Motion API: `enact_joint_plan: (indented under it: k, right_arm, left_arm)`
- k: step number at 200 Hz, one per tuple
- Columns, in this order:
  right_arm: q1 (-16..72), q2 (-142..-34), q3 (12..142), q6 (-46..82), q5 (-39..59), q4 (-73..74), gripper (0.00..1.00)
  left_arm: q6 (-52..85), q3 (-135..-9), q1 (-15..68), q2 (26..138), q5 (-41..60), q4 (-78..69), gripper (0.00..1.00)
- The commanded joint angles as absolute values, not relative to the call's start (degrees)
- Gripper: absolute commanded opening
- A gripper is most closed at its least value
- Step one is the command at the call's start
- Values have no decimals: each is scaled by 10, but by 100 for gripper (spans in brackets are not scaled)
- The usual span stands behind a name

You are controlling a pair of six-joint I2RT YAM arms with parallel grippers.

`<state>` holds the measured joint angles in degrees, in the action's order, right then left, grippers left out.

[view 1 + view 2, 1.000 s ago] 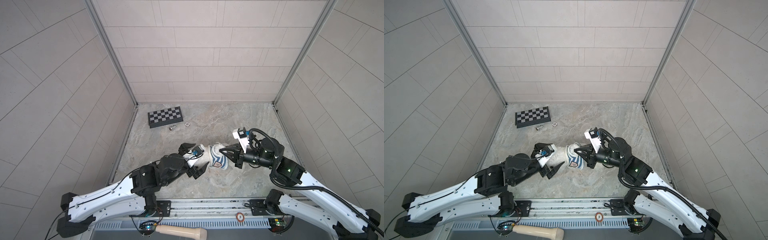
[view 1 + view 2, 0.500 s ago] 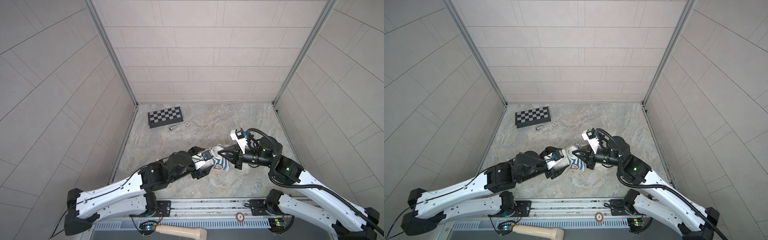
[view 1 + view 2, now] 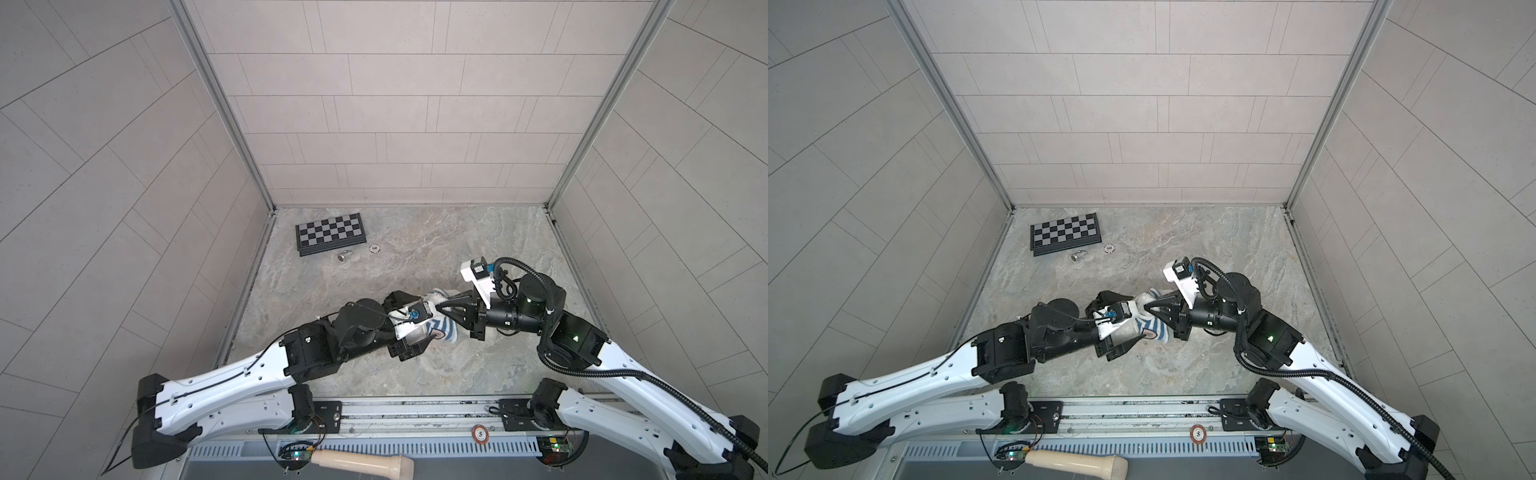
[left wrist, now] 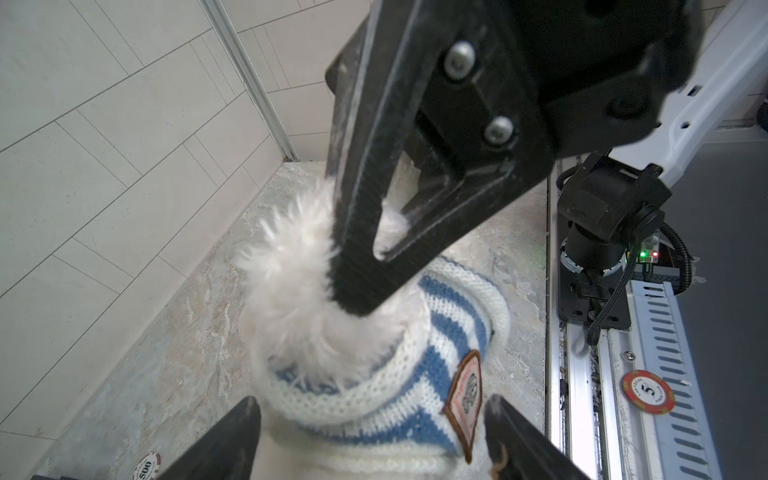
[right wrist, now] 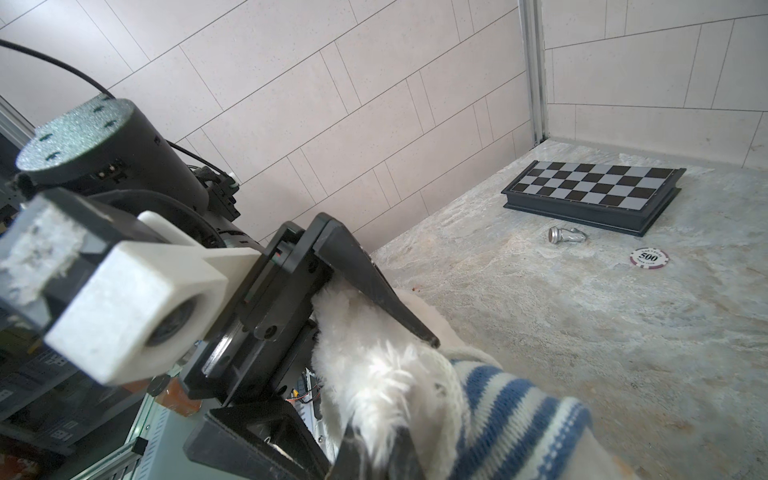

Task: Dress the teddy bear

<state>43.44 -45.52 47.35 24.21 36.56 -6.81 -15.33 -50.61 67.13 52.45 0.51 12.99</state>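
The teddy bear (image 4: 291, 299) is a fluffy white plush with long shaggy fur, at about the middle of the table (image 3: 415, 249), slightly toward the front. A knitted white sweater (image 4: 415, 374) with blue stripes and a brown patch is bunched round it, with one furry end poking out the opening. The right pincer (image 4: 355, 297) has that fur pinched. No face showing, so can't tell which end.

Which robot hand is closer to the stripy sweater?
Left. The left hand has its fingers spread either side of the stripy sweater; the right hand pinches the teddy bear by white fur poking out of its opening.
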Motion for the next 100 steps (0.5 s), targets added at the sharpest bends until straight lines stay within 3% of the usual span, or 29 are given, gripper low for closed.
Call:
enact_joint_plan:
  k: [1, 32, 100]
  right_arm:
    - [437, -445, 471, 238, 389, -23, 0]
    - [452, -447, 471, 239, 397, -13, 0]
    - [460, -423, 459, 239, 395, 2, 0]
  left_arm:
    - [-160, -529, 671, 528, 16, 109, 85]
    - [-154, -530, 671, 549, 9, 88, 79]
    - [-154, -535, 671, 578, 21, 73, 19]
